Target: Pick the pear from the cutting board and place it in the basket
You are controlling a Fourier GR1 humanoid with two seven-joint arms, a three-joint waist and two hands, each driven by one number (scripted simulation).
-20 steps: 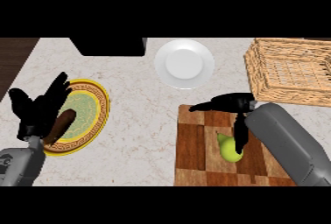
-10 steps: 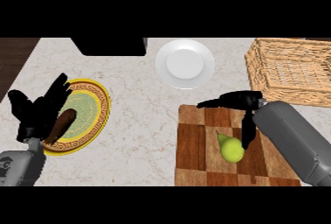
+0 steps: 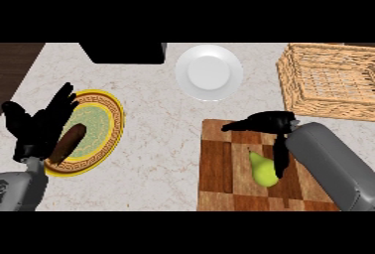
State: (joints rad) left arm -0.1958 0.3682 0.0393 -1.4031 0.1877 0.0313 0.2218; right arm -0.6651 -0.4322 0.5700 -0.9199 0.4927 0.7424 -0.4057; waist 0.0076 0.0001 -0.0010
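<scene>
Head view: pear (image 3: 262, 170) just beside right hand (image 3: 270, 122) fingers

The green pear (image 3: 263, 170) lies on the wooden cutting board (image 3: 219, 168), stem end pointing toward the far edge. The right hand (image 3: 270, 125) is over the board's far end, fingers spread, one finger reaching down along the pear's right side; contact cannot be confirmed. The wicker basket (image 3: 326, 82) stands at the counter's far right, apart from the board. A white plate (image 3: 210, 72) sits left of the basket. A yellow-rimmed plate (image 3: 102, 124) with a green centre carries a brown oblong item (image 3: 68, 143) at the left. The left hand (image 3: 40, 124) rests open over that plate's left edge, fingers up.
</scene>
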